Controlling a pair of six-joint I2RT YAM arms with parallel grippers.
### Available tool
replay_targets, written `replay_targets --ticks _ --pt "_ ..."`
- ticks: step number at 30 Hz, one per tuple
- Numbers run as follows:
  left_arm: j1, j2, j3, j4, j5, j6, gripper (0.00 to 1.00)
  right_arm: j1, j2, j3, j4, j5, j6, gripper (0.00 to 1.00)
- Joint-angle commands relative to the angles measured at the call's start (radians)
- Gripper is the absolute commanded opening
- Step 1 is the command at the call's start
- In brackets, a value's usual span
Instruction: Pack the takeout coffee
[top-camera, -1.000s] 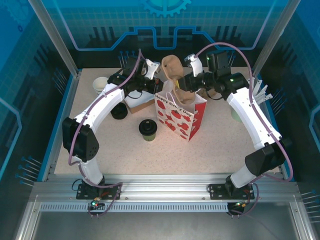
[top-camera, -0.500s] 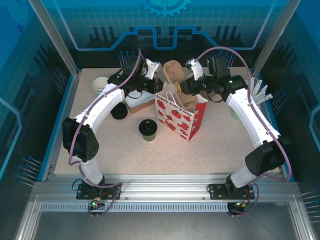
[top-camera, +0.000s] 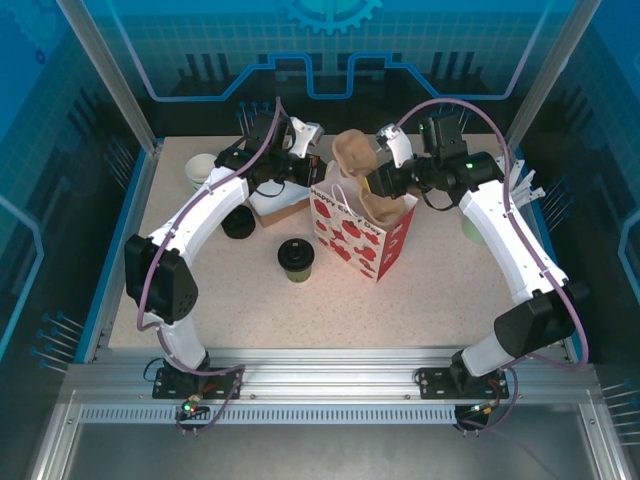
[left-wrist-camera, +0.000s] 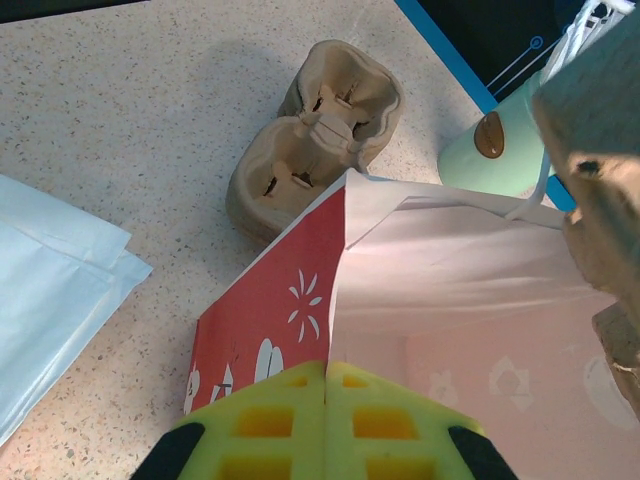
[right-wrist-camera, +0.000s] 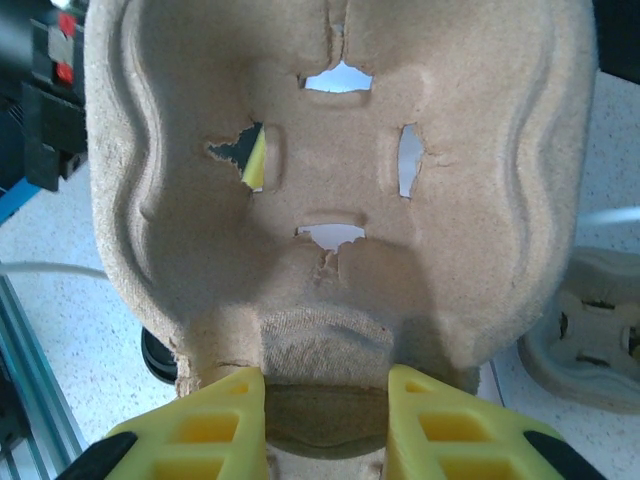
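The takeout coffee (top-camera: 295, 258), an olive-green cup with a black lid, stands on the table left of the strawberry-print bag (top-camera: 350, 235). My left gripper (top-camera: 316, 176) is shut on the bag's top edge (left-wrist-camera: 345, 250), pads (left-wrist-camera: 270, 420) pressed together, and the mouth stands open. My right gripper (top-camera: 378, 182) is shut on a brown pulp cup carrier (top-camera: 352, 155), held on end over the bag's mouth. In the right wrist view the fingers (right-wrist-camera: 225, 415) clamp the carrier's (right-wrist-camera: 330, 150) lower middle rib.
A second pulp carrier (left-wrist-camera: 315, 130) lies behind the bag, near a pale green cup (left-wrist-camera: 495, 150). White paper bags (left-wrist-camera: 50, 270) lie on the left. A black lid (top-camera: 238, 222) and stacked white cups (top-camera: 203, 170) sit at far left.
My right gripper has brought the carrier a little lower over the bag's mouth. The left arm, the bag and the coffee have stayed put.
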Motion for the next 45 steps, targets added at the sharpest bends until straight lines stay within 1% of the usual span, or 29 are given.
replay_targets --ticks 1,11,18,25,35,39,41,45 --pt "0.009 -0.014 -0.010 0.037 -0.007 -0.024 0.00 0.008 -0.001 0.033 -0.080 0.045 -0.030 0.27" --pt "0.009 -0.021 -0.018 0.049 -0.004 -0.033 0.00 0.046 0.010 0.062 -0.156 0.120 -0.072 0.27" --pt "0.009 -0.015 -0.020 0.055 0.002 -0.032 0.00 0.086 0.046 0.100 -0.208 0.152 -0.111 0.27" --pt "0.011 -0.014 -0.023 0.056 -0.001 -0.035 0.00 0.100 0.084 0.132 -0.252 0.190 -0.123 0.27" --pt "0.017 -0.017 -0.022 0.059 0.000 -0.032 0.05 0.118 0.117 0.159 -0.299 0.257 -0.139 0.27" --pt "0.019 -0.017 -0.020 0.057 -0.001 -0.028 0.08 0.125 0.133 0.174 -0.315 0.268 -0.147 0.27" --pt "0.019 -0.017 -0.017 0.056 -0.001 -0.029 0.11 0.127 0.137 0.181 -0.322 0.274 -0.149 0.27" --pt "0.022 -0.015 -0.016 0.055 -0.004 -0.026 0.13 0.127 0.139 0.189 -0.330 0.283 -0.153 0.26"
